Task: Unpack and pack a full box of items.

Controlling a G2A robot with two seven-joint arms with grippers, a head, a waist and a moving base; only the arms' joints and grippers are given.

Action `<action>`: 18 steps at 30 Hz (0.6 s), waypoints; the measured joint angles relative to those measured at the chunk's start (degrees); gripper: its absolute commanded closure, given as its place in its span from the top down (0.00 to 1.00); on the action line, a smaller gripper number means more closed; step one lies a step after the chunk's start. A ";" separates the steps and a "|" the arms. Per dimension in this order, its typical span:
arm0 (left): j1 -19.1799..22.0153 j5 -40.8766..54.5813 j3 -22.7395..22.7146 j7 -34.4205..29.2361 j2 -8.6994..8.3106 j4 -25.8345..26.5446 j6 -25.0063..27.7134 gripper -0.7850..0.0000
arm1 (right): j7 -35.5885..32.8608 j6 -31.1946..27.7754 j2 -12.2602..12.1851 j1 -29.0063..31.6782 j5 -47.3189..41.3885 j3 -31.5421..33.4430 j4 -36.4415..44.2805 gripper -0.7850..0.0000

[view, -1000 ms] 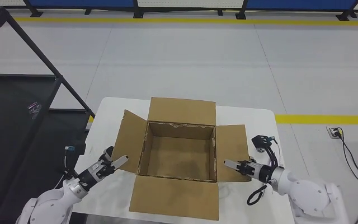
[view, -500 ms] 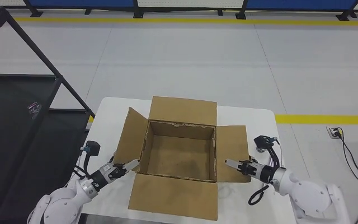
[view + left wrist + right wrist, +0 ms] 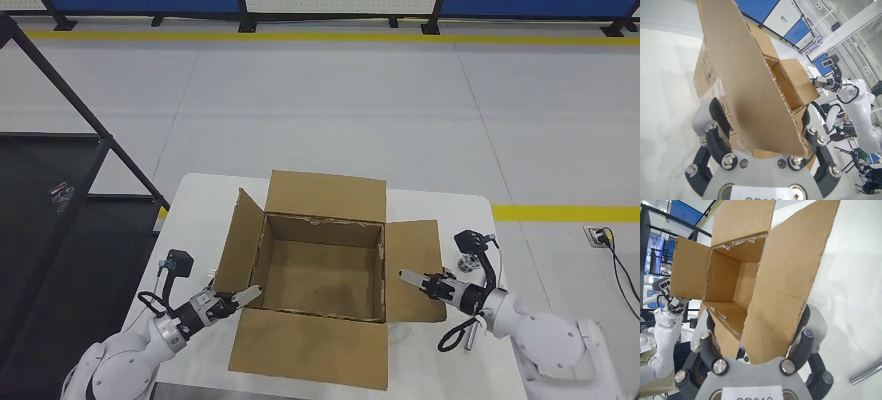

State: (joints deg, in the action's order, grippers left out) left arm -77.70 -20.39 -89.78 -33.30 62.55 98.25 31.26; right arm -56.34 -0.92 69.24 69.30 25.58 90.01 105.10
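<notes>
The left gripper (image 3: 241, 297) and right gripper (image 3: 411, 277) straddle side-flap edges (image 3: 770, 74) of the box (image 3: 310, 350).

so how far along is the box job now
Done: the box stands open with nothing inside. In hand: the open left gripper is at the left flap, raised steeply; the open right gripper at the right flap, tilted less. Left: the near flap and far flap lie spread outward, nothing packed.
</notes>
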 measured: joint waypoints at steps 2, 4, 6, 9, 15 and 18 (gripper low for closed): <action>0.10 0.01 0.12 0.10 -0.05 -0.03 0.02 1.00 | 0.53 0.38 -0.05 -0.71 -0.58 -0.17 -0.55 1.00; 0.14 -0.01 0.22 0.25 -0.11 -0.06 0.03 1.00 | 1.43 1.39 -0.13 -1.50 -0.40 -0.30 -1.17 1.00; 0.11 0.00 0.15 0.42 -0.19 -0.04 0.05 1.00 | 2.42 2.39 -0.19 -2.04 -0.22 -0.51 -1.44 1.00; -0.11 0.47 -0.26 0.73 -0.32 -0.19 0.21 1.00 | 3.93 3.26 -0.40 -1.78 0.53 0.11 -1.11 1.00; -0.73 2.71 -1.45 1.39 -0.58 -0.26 0.85 1.00 | 7.15 4.81 -1.10 2.81 1.44 5.63 2.04 1.00; -1.13 5.42 -2.88 1.07 -0.81 -0.27 1.39 1.00 | 7.25 6.50 -1.56 5.89 1.62 10.04 3.48 1.00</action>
State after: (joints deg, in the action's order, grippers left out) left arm -78.83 -14.97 -92.66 -32.22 61.74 97.98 32.66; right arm -49.09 5.58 67.68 75.19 27.20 100.05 108.58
